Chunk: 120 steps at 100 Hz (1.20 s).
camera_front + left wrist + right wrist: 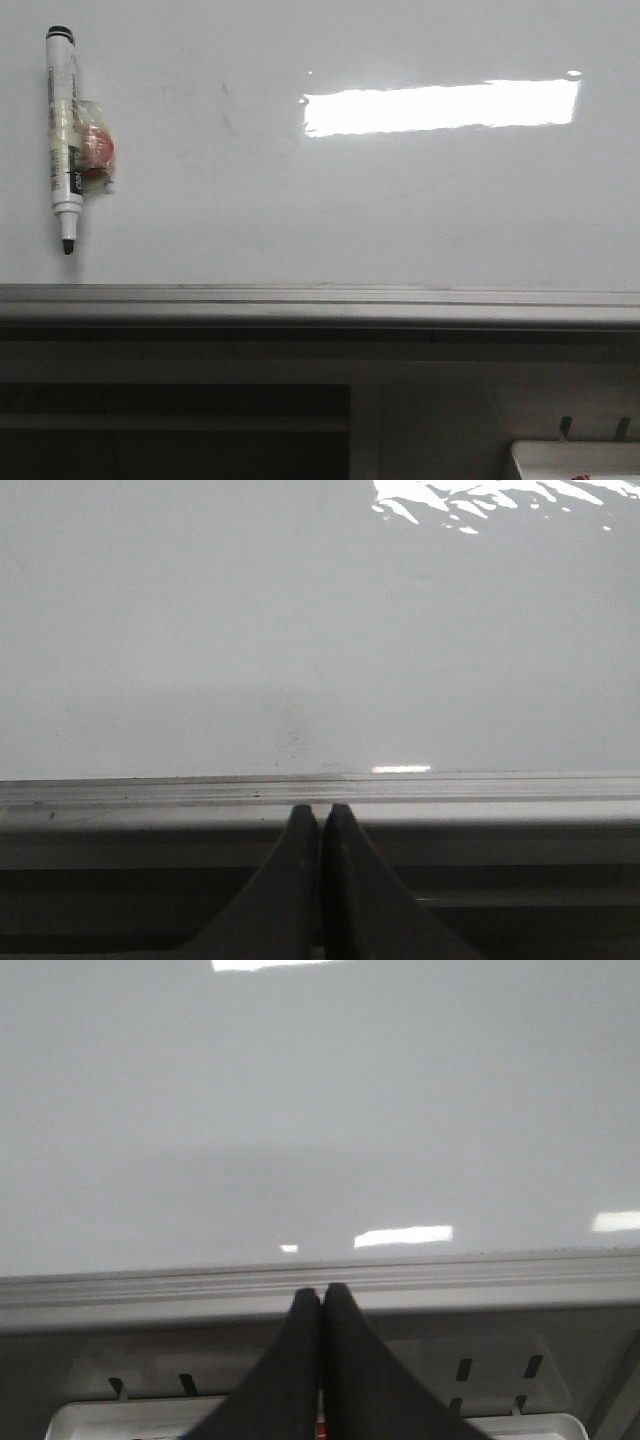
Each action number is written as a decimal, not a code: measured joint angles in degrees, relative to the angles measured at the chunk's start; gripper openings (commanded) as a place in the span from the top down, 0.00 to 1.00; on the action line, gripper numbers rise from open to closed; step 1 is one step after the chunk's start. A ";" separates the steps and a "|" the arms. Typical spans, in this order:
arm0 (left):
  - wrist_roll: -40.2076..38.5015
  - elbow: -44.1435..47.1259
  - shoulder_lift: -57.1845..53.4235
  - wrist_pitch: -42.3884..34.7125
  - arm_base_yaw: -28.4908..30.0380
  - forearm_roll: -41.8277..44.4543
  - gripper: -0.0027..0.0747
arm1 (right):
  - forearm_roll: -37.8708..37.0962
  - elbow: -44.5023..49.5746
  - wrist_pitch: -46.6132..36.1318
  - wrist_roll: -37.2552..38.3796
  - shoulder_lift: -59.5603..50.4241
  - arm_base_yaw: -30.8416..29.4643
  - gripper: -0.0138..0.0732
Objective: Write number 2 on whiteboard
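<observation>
Two closed grippers frame an unmarked whiteboard (pixel 330 210) at this moment of the recording. Seen from the front, the glossy white board fills the upper part of the view, carrying only faint grey smudges toward its left of centre and a bright rectangular reflection (pixel 440 106) toward its upper right. No drawn numeral shows on the board in any of the three views.

At the board's far left a marker (pixel 64 140) lies on the surface, its black cap pointing away from the camera and its dark bare tip pointing toward the grey metal rail (pixel 320 305) that runs along the board's near edge. A small clear-wrapped piece with a red-orange centre (pixel 97 148) touches the marker's right side, about midway along the barrel.

Neither arm appears in the front view. In the left wrist view, the left gripper (pixel 321 820) has its two dark fingers pressed together with nothing between them, their tips over the rail and the bare board beyond. In the right wrist view, the right gripper (pixel 321 1300) is likewise fully closed and empty, its tips at the same rail. Beneath the right gripper, below the rail, sits a white tray (pixel 120 1420), whose corner also shows at the lower right of the front view. Both grippers are well apart from the marker.
</observation>
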 measured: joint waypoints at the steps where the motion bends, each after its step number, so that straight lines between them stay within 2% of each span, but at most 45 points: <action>1: 0.00 0.00 0.00 0.00 0.00 0.00 0.99 | 0.00 0.00 0.00 0.00 0.00 0.00 0.92; 54: 0.00 0.00 0.00 -0.12 0.00 0.00 0.99 | 0.00 0.00 0.00 0.00 0.00 0.00 0.92; 70: 0.00 0.00 0.00 -3.77 0.00 -1.41 0.99 | 0.00 0.00 -0.83 0.00 0.00 0.00 0.92; 86: 0.00 0.00 0.00 -11.20 0.00 -2.81 0.99 | 0.75 0.00 -9.80 0.00 0.00 0.00 0.92; 104: 0.00 0.00 0.00 -13.08 0.00 -2.92 0.99 | 0.74 0.00 -20.79 0.00 0.00 0.00 0.92; 120: 0.00 0.00 0.00 -15.07 0.00 -3.23 0.99 | 0.74 0.00 -25.80 0.00 0.00 0.00 0.92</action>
